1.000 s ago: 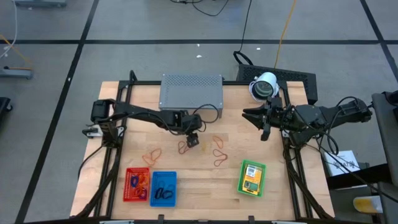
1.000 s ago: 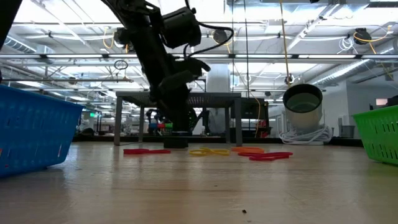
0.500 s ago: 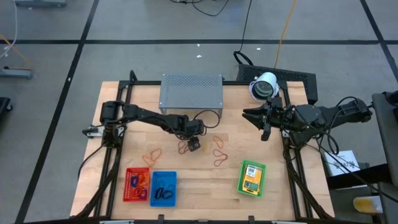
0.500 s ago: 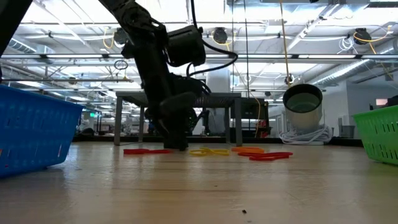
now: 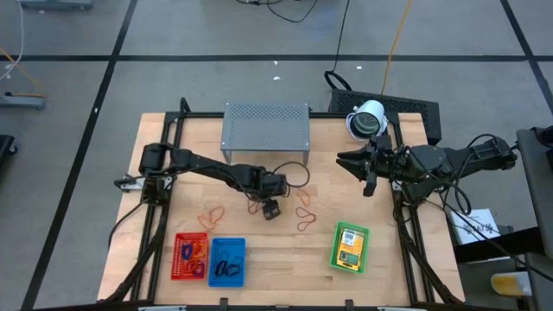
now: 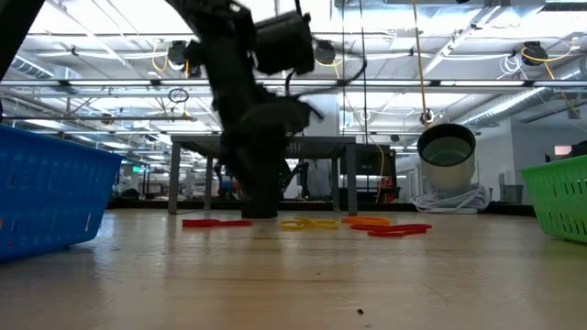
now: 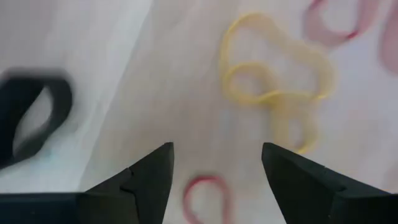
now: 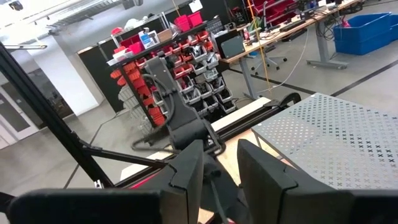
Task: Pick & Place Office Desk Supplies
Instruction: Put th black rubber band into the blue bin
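My left gripper (image 5: pixel 271 210) points down at the middle of the table, open, close above the wood (image 6: pixel 260 209). In the left wrist view its fingers (image 7: pixel 216 149) stand on either side of a small red rubber-band loop (image 7: pixel 208 198) lying flat. Tangled yellow bands (image 7: pixel 273 87) lie just beyond it, and a blurred black loop (image 7: pixel 31 118) lies off to one side. More red and orange bands lie flat on the table (image 5: pixel 212 213) (image 5: pixel 304 216). My right gripper (image 5: pixel 367 173) waits raised near the table's right edge, open (image 8: pixel 219 165).
A red basket (image 5: pixel 190 257) and a blue basket (image 5: pixel 227 261) sit at the near edge, and the red one holds bands. A green basket (image 5: pixel 350 247) at the near right holds yellow packets. The grey perforated shelf (image 5: pixel 266 127) stands at the far edge. Bare wood lies between the bands and the baskets.
My left gripper has moved toward the table's near edge and a little to the right, across the scattered rubber bands, staying low over the table. The bands have stayed where they were. The right arm has kept still.
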